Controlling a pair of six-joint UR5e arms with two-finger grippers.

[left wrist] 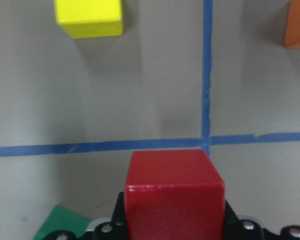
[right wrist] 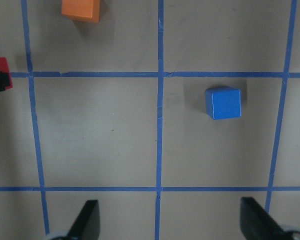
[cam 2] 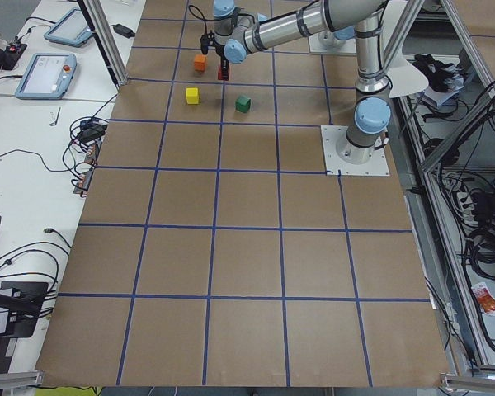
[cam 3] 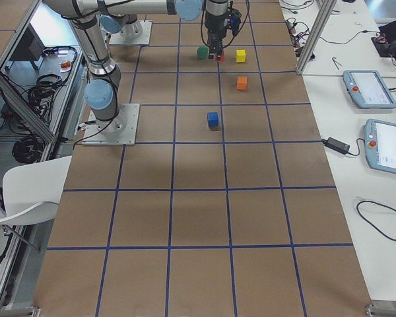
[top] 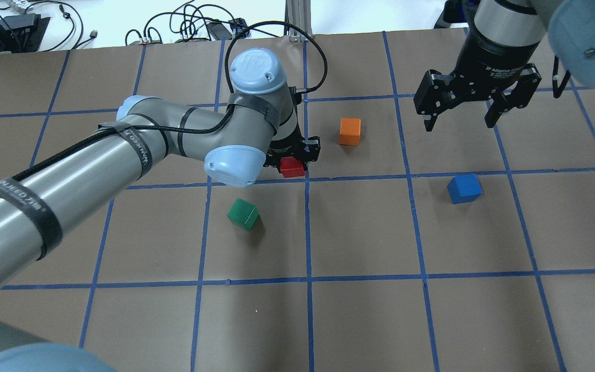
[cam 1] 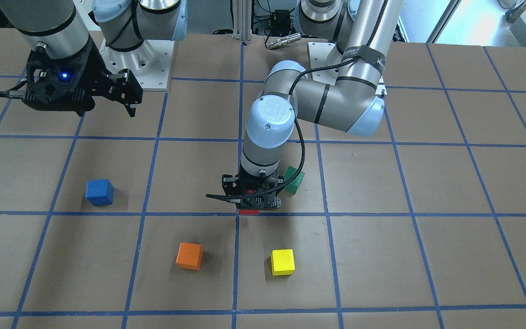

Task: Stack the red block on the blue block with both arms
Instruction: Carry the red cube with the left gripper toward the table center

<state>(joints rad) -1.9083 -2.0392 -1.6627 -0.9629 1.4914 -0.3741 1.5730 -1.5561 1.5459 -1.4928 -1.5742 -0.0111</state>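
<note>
The red block [left wrist: 175, 192] sits between the fingers of my left gripper [cam 1: 250, 201], which is shut on it well above the table, over a blue tape crossing. It shows as a red edge under the gripper in the front view [cam 1: 249, 211] and in the overhead view [top: 292, 168]. The blue block [top: 464, 188] lies alone on the table, also seen in the right wrist view [right wrist: 223, 103]. My right gripper [top: 460, 121] is open and empty, high above the table, behind the blue block.
An orange cube [top: 350, 131] lies just beyond the red block. A green cube [top: 243, 214] lies on the robot's side of it. A yellow cube [cam 1: 282, 262] lies on the operators' side. Blue tape lines grid the brown table [top: 359, 320].
</note>
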